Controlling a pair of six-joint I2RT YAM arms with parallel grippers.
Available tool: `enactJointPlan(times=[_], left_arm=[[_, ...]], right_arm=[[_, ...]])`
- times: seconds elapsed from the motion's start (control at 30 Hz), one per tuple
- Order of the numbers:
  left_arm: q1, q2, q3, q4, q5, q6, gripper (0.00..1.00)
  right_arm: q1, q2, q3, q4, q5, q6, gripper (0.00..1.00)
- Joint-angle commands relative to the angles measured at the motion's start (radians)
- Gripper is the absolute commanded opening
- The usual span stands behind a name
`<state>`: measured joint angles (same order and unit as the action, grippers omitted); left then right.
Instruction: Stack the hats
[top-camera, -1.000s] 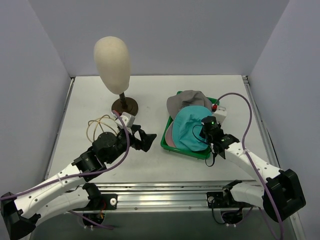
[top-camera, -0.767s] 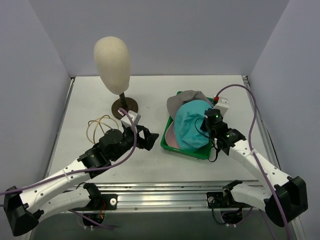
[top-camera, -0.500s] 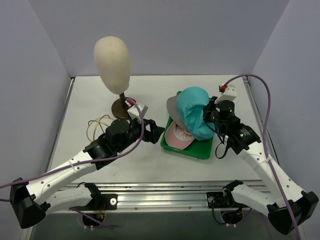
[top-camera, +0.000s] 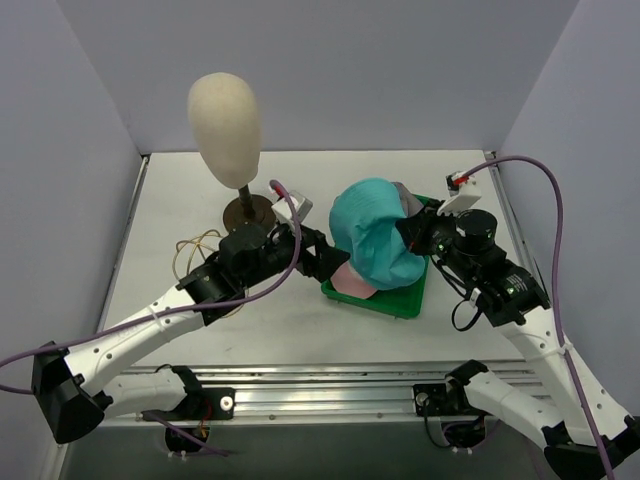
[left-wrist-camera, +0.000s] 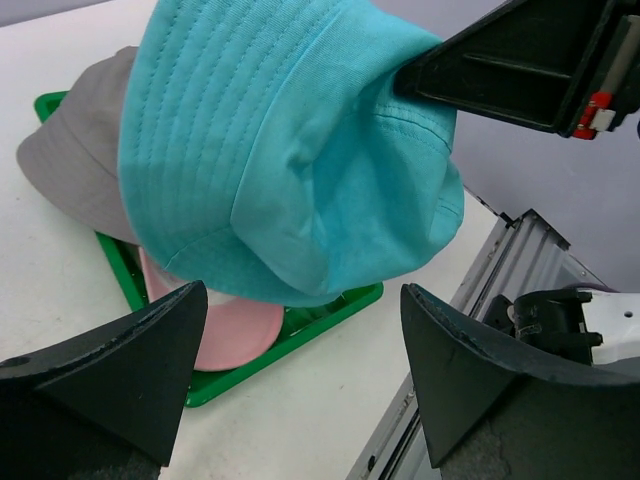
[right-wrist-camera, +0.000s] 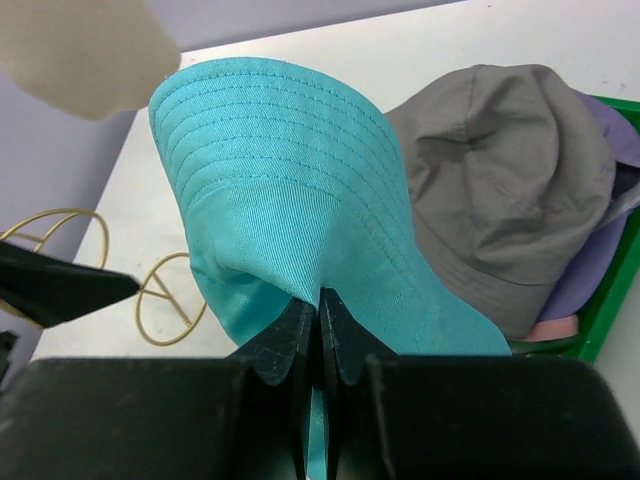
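Aloft, right claw pinches the teal hat; left claw spread, facing it.

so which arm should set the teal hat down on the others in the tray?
Right. The right tool is shut on the teal hat, holding it over the green tray. The left tool is open and empty beside it.

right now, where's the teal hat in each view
top external: teal hat sits centre-right, held above the green tray.
left wrist: it fills the upper middle, with the tray rim below it.
right wrist: it is centre-left, with the tray at the right edge.
shared landmark: the green tray.
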<state>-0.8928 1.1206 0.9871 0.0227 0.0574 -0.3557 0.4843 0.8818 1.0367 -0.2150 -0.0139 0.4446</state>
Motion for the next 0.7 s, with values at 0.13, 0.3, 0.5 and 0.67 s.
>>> enactJointPlan(times=[0.13, 0.3, 0.5, 0.67], left_arm=[[0.005, 0.136, 0.114, 0.046, 0.093, -0.035, 0.87], [0.005, 0.169, 0.116, 0.056, 0.042, -0.049, 0.86], [0.006, 0.153, 0.108, 0.057, 0.018, -0.068, 0.17], [0.006, 0.059, 0.153, -0.134, -0.042, -0.063, 0.02]], right_arm=[[0.046, -0.037, 0.017, 0.068, -0.069, 0.066, 0.0], [0.077, -0.05, 0.01, 0.091, -0.066, 0.086, 0.0], [0.125, -0.053, -0.012, 0.115, -0.041, 0.097, 0.0], [0.157, -0.027, -0.004, 0.105, -0.043, 0.039, 0.0]])
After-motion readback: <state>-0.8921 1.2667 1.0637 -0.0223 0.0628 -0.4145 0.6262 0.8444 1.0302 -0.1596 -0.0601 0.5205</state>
